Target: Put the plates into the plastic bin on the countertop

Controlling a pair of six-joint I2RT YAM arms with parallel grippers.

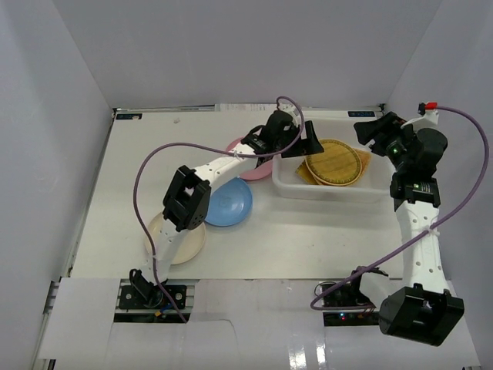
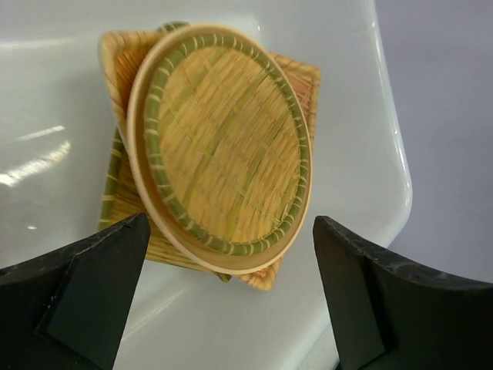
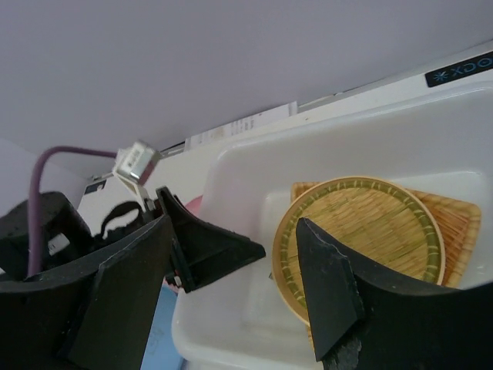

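The white plastic bin (image 1: 289, 183) stands at the back right of the countertop (image 1: 308, 239). In it a round yellow woven plate (image 1: 333, 162) lies on a squarish woven plate (image 1: 363, 164). My left gripper (image 1: 308, 142) is open and empty above the bin's left part; in its wrist view the round woven plate (image 2: 223, 146) lies beyond the fingers (image 2: 92, 285). My right gripper (image 1: 373, 129) is open and empty above the bin's far right corner. A pink plate (image 1: 248, 168), partly hidden by the left arm, a blue plate (image 1: 229, 204) and a cream plate (image 1: 181, 243) lie left of the bin.
Pale grey walls (image 1: 69, 116) enclose the countertop on three sides. Purple cables (image 1: 146, 177) loop over both arms. In the right wrist view the left gripper (image 3: 208, 247) hangs over the bin's rim (image 3: 246, 339).
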